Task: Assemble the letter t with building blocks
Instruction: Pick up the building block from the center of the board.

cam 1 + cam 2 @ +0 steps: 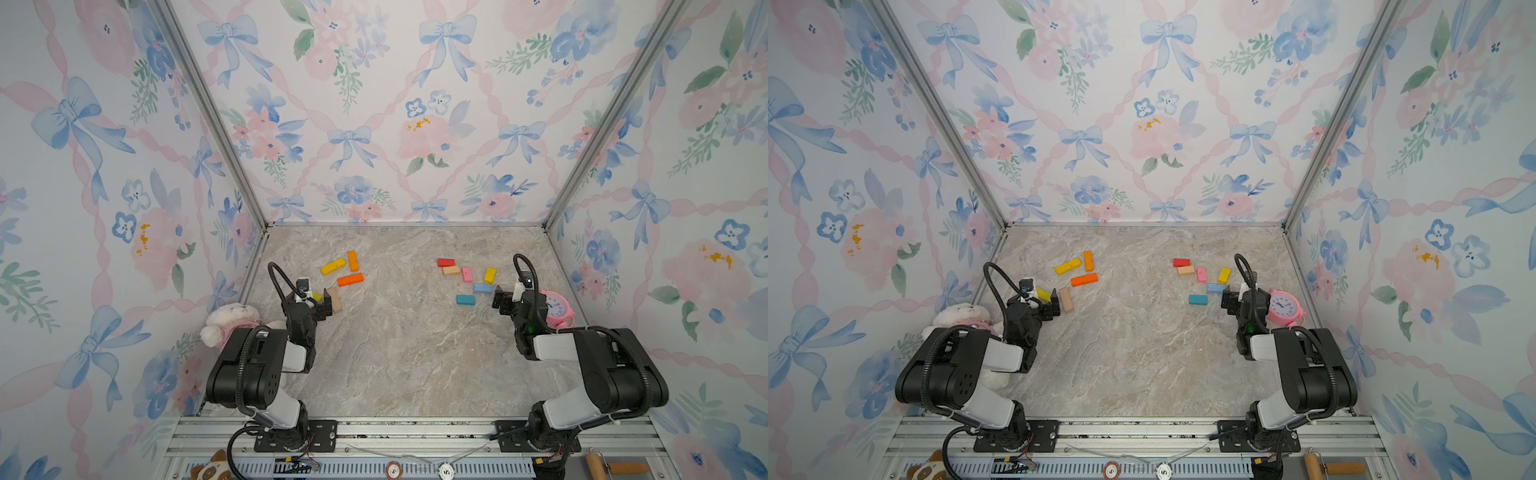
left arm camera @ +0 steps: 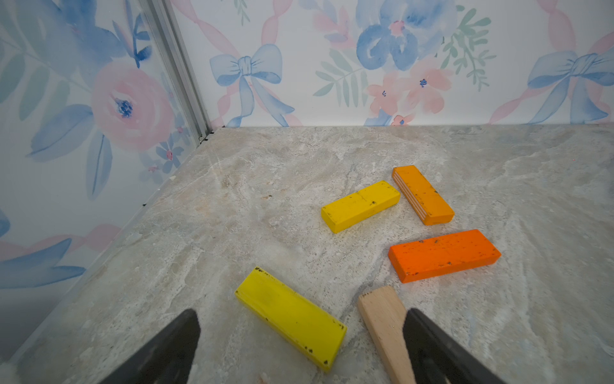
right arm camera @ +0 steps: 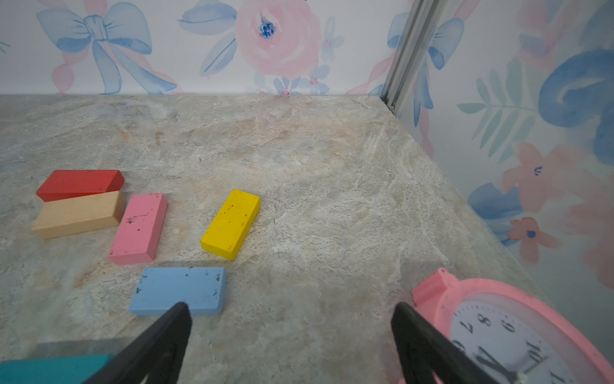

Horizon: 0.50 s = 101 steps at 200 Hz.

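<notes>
Marble tabletop (image 1: 395, 353), open middle between two clusters of building blocks (image 1: 350, 280)

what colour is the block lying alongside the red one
Tan block, bare wood; clearest in the right wrist view.

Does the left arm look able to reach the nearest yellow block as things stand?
Probably yes: its fingers stand open, the yellow block lies flat just ahead between them, uncovered; the tan block crowds one finger.
</notes>
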Each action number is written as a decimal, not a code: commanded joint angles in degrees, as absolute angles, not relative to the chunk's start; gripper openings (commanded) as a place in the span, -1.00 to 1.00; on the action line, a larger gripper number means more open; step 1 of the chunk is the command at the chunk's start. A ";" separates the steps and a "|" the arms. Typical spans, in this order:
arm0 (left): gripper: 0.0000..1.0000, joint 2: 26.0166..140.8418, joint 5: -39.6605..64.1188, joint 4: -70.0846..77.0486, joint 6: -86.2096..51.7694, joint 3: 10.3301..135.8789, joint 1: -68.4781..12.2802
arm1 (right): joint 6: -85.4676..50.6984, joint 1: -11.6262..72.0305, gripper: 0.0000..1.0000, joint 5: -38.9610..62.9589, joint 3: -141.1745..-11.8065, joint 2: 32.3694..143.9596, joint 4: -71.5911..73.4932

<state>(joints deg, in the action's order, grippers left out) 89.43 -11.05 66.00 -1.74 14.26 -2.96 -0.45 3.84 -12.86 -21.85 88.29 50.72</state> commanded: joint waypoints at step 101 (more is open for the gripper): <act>0.96 84.39 -11.42 61.21 -1.12 15.75 -3.71 | -2.23 5.17 0.93 -17.47 -27.68 76.64 31.46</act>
<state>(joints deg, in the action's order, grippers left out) 89.25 -11.05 65.84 -1.72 14.26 -2.96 -0.51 4.08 -14.11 -22.65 84.03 43.92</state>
